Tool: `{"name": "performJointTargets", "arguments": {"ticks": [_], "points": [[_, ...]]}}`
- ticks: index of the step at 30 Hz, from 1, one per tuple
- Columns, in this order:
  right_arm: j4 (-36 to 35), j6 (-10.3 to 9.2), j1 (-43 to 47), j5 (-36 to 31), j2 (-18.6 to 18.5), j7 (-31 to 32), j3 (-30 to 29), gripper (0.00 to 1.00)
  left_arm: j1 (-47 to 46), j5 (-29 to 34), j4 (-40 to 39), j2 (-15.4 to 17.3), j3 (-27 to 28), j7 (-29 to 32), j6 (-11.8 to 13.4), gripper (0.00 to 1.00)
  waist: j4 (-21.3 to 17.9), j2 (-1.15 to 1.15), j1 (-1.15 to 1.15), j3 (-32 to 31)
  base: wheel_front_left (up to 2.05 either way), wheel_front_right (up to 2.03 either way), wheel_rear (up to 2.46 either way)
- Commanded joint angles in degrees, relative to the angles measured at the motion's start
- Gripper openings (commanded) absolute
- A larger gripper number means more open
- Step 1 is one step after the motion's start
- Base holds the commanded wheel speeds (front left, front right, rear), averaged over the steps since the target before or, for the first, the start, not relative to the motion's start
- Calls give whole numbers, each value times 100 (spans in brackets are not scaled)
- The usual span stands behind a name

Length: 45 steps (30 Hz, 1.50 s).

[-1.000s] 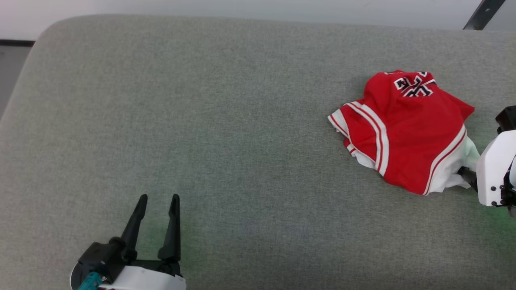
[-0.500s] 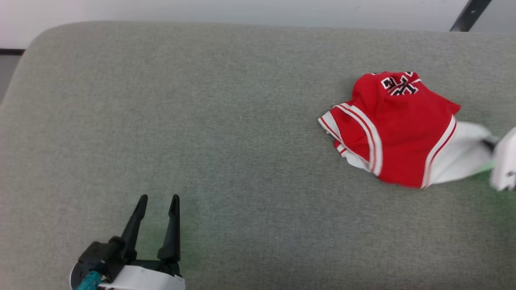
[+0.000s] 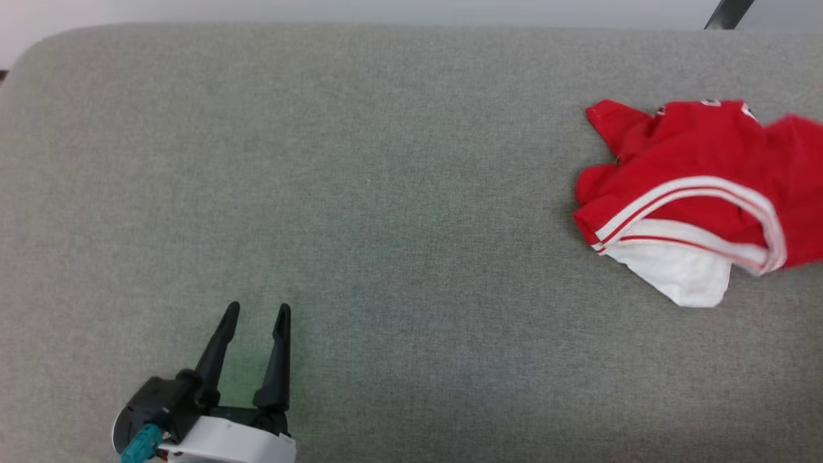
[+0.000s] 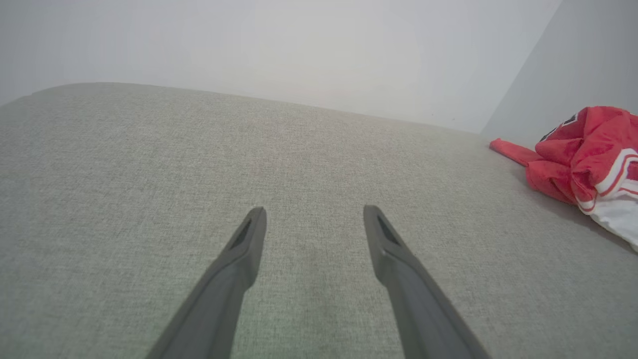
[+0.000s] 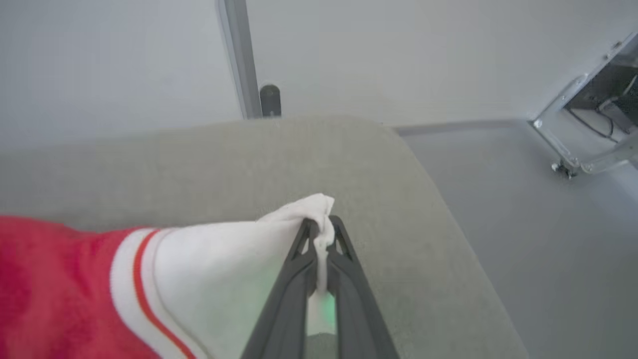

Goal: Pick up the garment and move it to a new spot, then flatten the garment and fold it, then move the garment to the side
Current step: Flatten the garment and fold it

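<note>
Head view: left gripper sits at the near edge of the grey pad, left of its middle. Jaws spread, nothing between them. Left wrist view agrees: both fingers are wide apart over bare pad fabric, no cloth touching them.

Right wrist view: right gripper is pressed together on a bunched bit of the white sleeve, over the pad's right end. A tuft of cloth pokes up past the fingertips. The sleeve runs from the pinch back to the red body across a white-and-red trim band.

Garment is on the pad's right side, mid-depth to far, running off the head view's right edge. It is crumpled: red body on top, striped trim across it, a white sleeve flap toward the pad's near edge, a red point toward the far edge. Lettering mostly hidden, only a scrap at the top fold. Well apart from the left gripper.

Past the pad's far edge: pale wall, a grey upright bar and a dark post. Off the pad's right end: grey floor and a metal frame.
</note>
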Motion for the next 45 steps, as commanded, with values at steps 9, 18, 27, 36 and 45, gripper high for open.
{"name": "performJointTargets", "arguments": {"ticks": [9, 18, 27, 36, 45], "points": [[587, -7, 553, -849, 191, -110, -911, 0, -150, -73, 56, 96, -33, 0, 0, 100, 41, 0, 0, 194, 0, 0, 0], [839, -7, 384, -1343, 484, -313, -1267, 0, -277, -113, 196, 176, -128, 0, 0, 100, -26, 0, 0, 202, 0, 0, 0], [508, -6, 578, -1313, 776, -1122, -988, 100, -595, -589, 435, 619, -697, 16, 0, 100, -97, 0, 0, -320, 0, 0, 0], [-831, -6, 1358, -644, 1256, -1957, 296, 100, -1541, -1471, 159, 1664, -1625, 1046, 0, 100, -335, 0, 0, -845, 0, 0, 0], [-2645, -6, 2701, -187, 1858, -2049, 1957, 100, -3238, -3118, 378, 1927, -2874, 2942, 0, 100, -832, 0, 0, -1009, 0, 0, 0]]}}
